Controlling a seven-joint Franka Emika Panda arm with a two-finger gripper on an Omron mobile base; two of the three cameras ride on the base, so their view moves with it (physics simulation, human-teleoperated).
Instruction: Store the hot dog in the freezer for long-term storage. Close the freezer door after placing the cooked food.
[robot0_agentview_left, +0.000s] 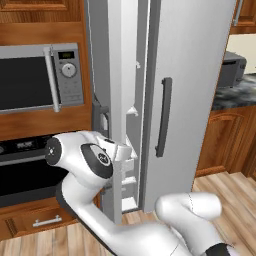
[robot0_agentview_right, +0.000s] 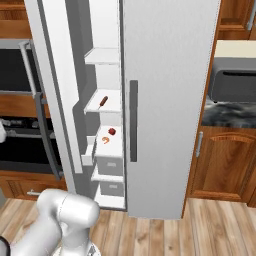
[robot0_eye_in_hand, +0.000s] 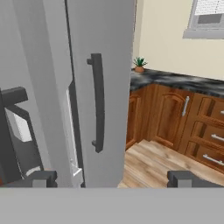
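Left base view, one smooth grey freezer door (robot0_agentview_left: 115, 100) ajar beside one microwave (robot0_agentview_left: 40, 77), right base view, one slender reddish-brown hot dog (robot0_agentview_right: 103, 101) on a white freezer (robot0_agentview_right: 107, 125) shelf, two drawers below, hand view, gripper (robot0_eye_in_hand: 113, 178) fingers spread wide, empty, facing one dark bar handle (robot0_eye_in_hand: 97, 103).

Microwave (robot0_agentview_left: 40, 80), toaster (robot0_agentview_left: 232, 69), potted plant (robot0_eye_in_hand: 139, 64)

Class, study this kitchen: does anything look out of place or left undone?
The slender reddish-brown hot dog lies on a white freezer shelf, yet the tall grey freezer door stands ajar. Nothing looks spilled or damaged.
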